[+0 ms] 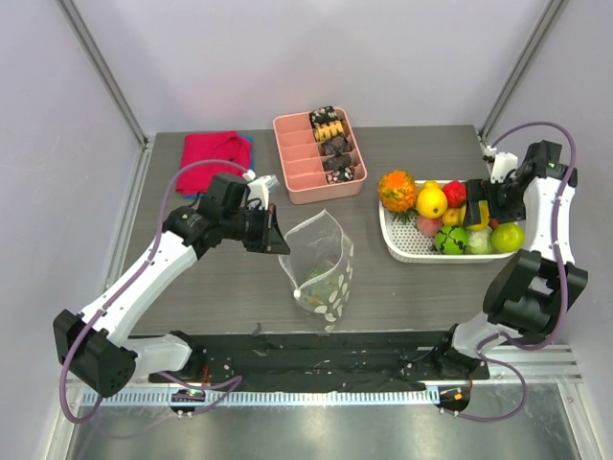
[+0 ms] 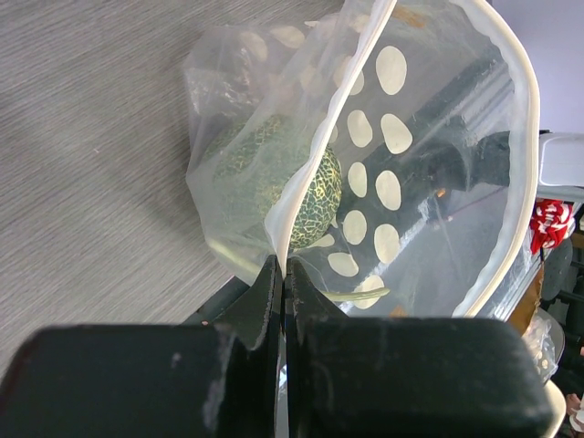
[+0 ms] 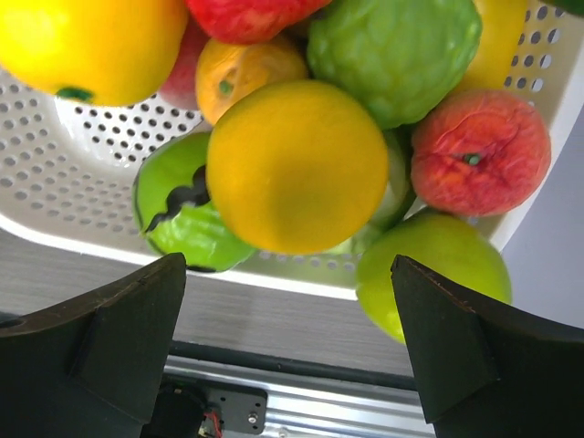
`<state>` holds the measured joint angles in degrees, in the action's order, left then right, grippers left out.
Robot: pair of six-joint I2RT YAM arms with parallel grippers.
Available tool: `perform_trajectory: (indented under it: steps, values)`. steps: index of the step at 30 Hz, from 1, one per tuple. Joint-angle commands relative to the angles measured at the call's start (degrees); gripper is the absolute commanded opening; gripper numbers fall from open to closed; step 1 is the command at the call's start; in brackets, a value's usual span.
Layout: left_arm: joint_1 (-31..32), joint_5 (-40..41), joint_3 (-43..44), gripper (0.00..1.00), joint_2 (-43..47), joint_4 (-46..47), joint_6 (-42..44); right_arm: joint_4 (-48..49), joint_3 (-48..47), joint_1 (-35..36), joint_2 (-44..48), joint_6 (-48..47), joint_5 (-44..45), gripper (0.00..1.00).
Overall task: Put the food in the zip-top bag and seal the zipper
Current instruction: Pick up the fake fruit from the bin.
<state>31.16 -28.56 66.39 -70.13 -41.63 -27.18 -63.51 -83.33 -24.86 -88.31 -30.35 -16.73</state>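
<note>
The zip-top bag point(image 1: 321, 264) stands open at the table's middle, clear with white dots. My left gripper point(image 1: 276, 236) is shut on its rim; in the left wrist view the fingertips point(image 2: 274, 274) pinch the white zipper strip point(image 2: 513, 137), holding the mouth wide. A netted green fruit point(image 2: 274, 178) lies inside. My right gripper point(image 1: 476, 213) hangs open over the white basket point(image 1: 407, 251) with nothing between its fingers point(image 3: 119, 328). Below it are a yellow-orange fruit point(image 3: 297, 164), a bright green one point(image 3: 182, 224), a yellow-green one point(image 3: 438, 269) and a red one point(image 3: 479, 151).
A pink tray point(image 1: 289, 158) of dark and tan snacks stands at the back middle, with a red cloth point(image 1: 213, 150) to its left. An orange spiky fruit point(image 1: 397, 190) sits at the basket's left end. A black rail point(image 1: 316, 350) runs along the near edge.
</note>
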Motion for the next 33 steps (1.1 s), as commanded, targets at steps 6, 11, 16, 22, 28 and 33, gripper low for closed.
perform_trajectory:
  steps: [6,11,16,22,28,33]
  values:
    - [0.31,0.34,0.67,0.00,0.25,2.87,0.55,6.55,-3.59,1.22,-5.64,2.57,0.30,0.98]
    - [0.31,0.43,0.58,0.00,0.25,2.87,0.72,6.82,-3.59,2.36,-6.61,3.28,-1.37,0.82]
    - [0.31,0.52,0.58,0.00,0.25,2.69,0.99,5.41,-3.50,2.63,-5.82,3.37,-2.08,0.54]
    - [0.39,0.61,0.76,0.00,0.69,2.08,1.25,2.08,-5.16,2.54,0.06,4.07,-4.71,0.27]
    - [0.31,1.13,0.32,0.00,0.61,1.20,2.04,-7.93,-12.99,6.03,4.64,4.07,-20.41,0.16]
    - [0.31,1.13,1.55,0.00,-0.27,0.50,2.13,-5.34,-15.38,19.83,8.14,13.79,-32.47,0.14]
